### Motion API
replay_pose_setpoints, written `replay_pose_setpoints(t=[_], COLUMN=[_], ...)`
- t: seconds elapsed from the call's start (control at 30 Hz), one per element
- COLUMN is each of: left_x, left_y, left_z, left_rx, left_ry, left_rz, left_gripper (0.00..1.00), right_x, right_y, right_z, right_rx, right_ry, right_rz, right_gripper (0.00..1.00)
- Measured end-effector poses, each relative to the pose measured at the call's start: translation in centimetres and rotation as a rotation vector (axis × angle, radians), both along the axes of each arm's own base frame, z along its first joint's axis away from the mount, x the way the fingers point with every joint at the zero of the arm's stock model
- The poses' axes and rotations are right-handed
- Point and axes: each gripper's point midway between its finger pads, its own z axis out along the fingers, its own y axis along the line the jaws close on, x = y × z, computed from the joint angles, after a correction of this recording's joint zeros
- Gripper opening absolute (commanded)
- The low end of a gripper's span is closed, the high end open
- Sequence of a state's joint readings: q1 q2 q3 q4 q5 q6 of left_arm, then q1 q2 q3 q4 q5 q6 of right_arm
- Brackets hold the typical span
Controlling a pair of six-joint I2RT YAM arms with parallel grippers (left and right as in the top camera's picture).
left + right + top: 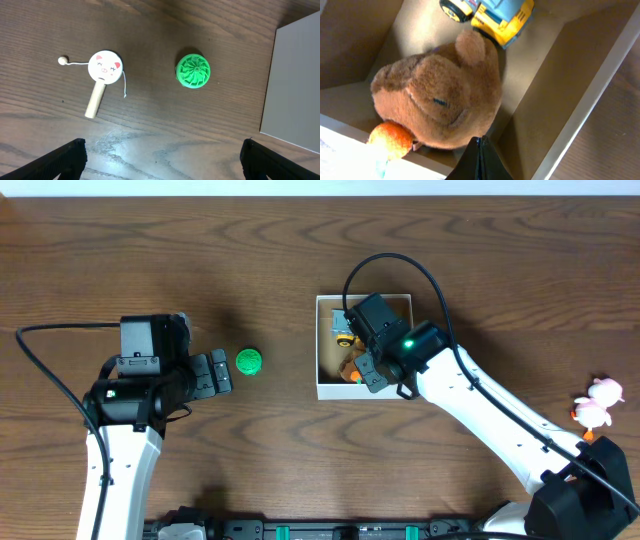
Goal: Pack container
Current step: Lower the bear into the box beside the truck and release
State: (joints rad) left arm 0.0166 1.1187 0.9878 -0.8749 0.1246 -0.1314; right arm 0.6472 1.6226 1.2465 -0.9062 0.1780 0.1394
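container: we see the square shallow cardboard container [335,391], white walls and tan inside, right of table centre, under the right arm.
contents: brown plush bear [435,95] with an orange part at its lower edge; a yellow and blue plastic toy truck [495,15] touches it near the far wall.
right gripper [479,157]: fingers pressed together at the bear's edge, nothing visible between them.
left gripper [162,150]: spread wide, empty, over bare table.
outside: green ribbed round plastic ball [193,70] near the container's left wall; round pig-face rattle drum with wooden handle [102,70]; pink toy figure [600,402] far right.
risk, ball: we judge it rolls off if one finger touches it first.
risk, rattle: its thin string and bead could snag a finger or trail over the wall.
risk, space: the bear fills much of the container, so later toys may sit high and tip out.
risk, right arm: lifting away could drag the plush if its fur catches.
writing: none that we can read; only a drawn pig face on the rattle.
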Motion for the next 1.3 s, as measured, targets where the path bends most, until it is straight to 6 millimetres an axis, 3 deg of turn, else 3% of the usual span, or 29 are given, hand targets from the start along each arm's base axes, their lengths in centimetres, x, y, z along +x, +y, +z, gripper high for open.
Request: replay_pose_setpoints(t=[0.4, 0.63, 0.7, 0.97, 1.3], left_x=[0.0, 0.0, 0.0, 0.0, 0.0], left_y=[0.0, 0.0, 0.0, 0.0, 0.0], left_z=[0.0, 0.0, 0.0, 0.0, 0.0], left_rx=[0.000, 0.000, 0.000, 0.000, 0.000], left_ry=[0.000, 0.000, 0.000, 0.000, 0.000], left_rz=[0.000, 0.000, 0.000, 0.000, 0.000], left_gripper=[0.98, 0.98, 0.98, 0.98, 0.98], right_x=[-0.7, -0.4, 0.1, 2.1, 0.1], right_y=[2.6, 3.5, 4.1, 6.3, 8.0], right_z=[-0.3, -4.3, -4.7, -3.8, -4.3], right_rx=[0.108, 0.091, 0.109, 0.190, 0.245], right_ry=[0.054, 0.135, 0.128, 0.043, 0.116], right_rz=[0.107, 0.116, 0.121, 0.154, 0.376], right_gripper=[0.04, 0.01, 0.01, 0.03, 0.04])
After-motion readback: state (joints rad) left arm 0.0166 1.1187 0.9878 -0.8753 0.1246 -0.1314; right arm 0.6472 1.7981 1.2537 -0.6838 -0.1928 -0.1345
